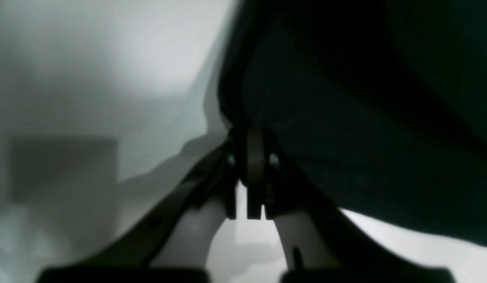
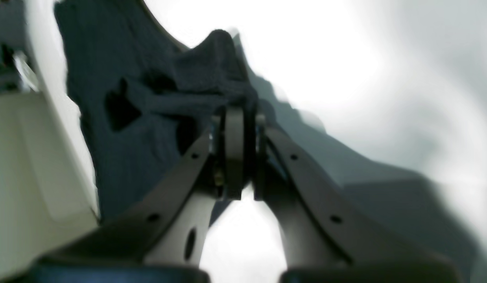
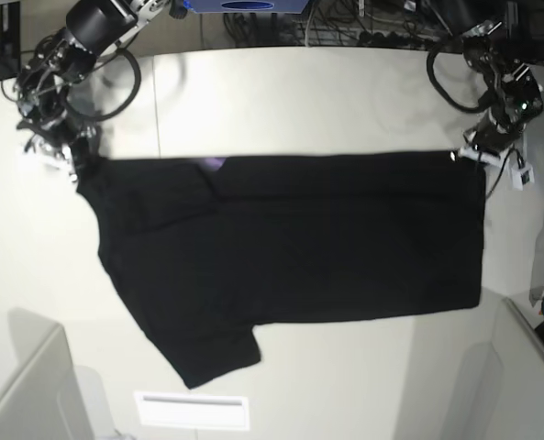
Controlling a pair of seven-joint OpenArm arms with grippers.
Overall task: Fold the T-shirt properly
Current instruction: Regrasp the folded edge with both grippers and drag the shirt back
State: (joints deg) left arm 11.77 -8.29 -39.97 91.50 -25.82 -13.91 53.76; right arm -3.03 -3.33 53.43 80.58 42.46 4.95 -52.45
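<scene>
The black T-shirt (image 3: 299, 238) lies spread on the white table (image 3: 299, 101), folded along its far edge, with one sleeve (image 3: 212, 353) pointing toward the front. A sliver of purple (image 3: 215, 163) shows at the far fold. My left gripper (image 3: 476, 156) is at the shirt's far right corner; in the left wrist view its fingers (image 1: 255, 157) are shut on the dark cloth's edge (image 1: 345, 118). My right gripper (image 3: 74, 167) is at the far left corner; the right wrist view shows it (image 2: 237, 118) shut on bunched cloth (image 2: 157, 90).
A white strip (image 3: 191, 411) lies near the table's front edge. Grey panels stand at the front left (image 3: 28, 385) and front right (image 3: 519, 376). Cables and a blue box (image 3: 244, 5) sit behind the table's far edge.
</scene>
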